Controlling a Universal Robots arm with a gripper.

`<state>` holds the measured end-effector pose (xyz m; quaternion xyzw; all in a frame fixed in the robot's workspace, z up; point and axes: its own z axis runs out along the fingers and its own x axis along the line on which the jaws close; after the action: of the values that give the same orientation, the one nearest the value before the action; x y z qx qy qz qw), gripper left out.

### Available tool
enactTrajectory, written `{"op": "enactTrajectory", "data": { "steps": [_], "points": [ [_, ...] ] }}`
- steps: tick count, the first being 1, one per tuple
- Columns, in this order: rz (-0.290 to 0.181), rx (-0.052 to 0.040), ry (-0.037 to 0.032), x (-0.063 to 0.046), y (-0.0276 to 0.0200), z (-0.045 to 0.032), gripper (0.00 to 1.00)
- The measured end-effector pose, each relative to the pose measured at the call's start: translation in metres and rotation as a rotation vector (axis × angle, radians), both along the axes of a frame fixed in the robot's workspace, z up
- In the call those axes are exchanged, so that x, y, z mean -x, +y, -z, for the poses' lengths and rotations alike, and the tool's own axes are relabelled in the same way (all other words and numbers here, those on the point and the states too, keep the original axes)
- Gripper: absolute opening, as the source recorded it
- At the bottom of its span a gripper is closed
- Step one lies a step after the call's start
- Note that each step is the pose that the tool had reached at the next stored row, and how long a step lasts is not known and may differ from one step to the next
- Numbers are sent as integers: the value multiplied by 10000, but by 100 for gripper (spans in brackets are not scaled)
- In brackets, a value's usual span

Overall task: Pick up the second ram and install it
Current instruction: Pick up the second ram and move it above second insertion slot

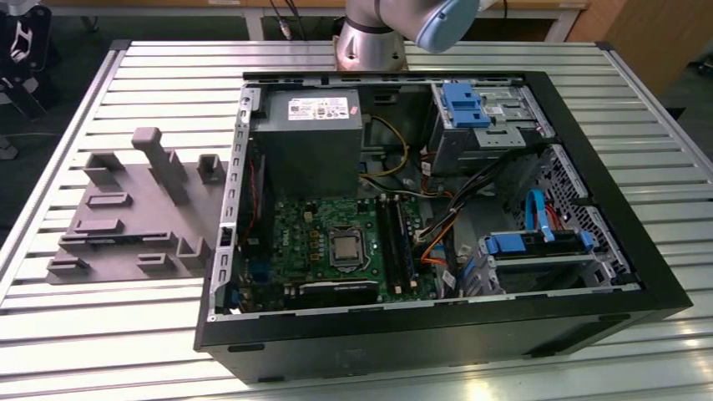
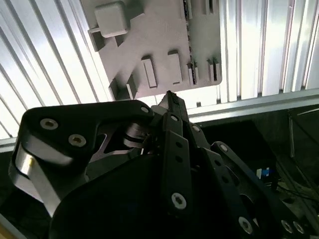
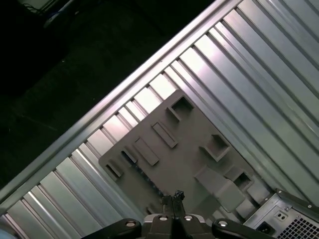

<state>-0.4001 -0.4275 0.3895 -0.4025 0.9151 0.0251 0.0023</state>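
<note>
Gripper (image 3: 173, 197) clenched, nothing in it, high over grey tray (image 3: 194, 144) nr table (image 3: 279, 74) edge. Ram (image 3: 148, 179), prob that thin dark strip edge-on along tray rim. Slight misalignment could jab or tip it.

The exterior view's top edge cuts off my arm (image 1: 396, 29); left of centre, the holder tray's (image 1: 125, 219) slots are too small for me to spot the second ram.
</note>
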Motion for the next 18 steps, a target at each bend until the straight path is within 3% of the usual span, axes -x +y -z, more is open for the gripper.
{"op": "enactTrajectory", "data": {
  "steps": [18],
  "points": [
    [-1488,0,1,0,2,0,11]
  ]
}}
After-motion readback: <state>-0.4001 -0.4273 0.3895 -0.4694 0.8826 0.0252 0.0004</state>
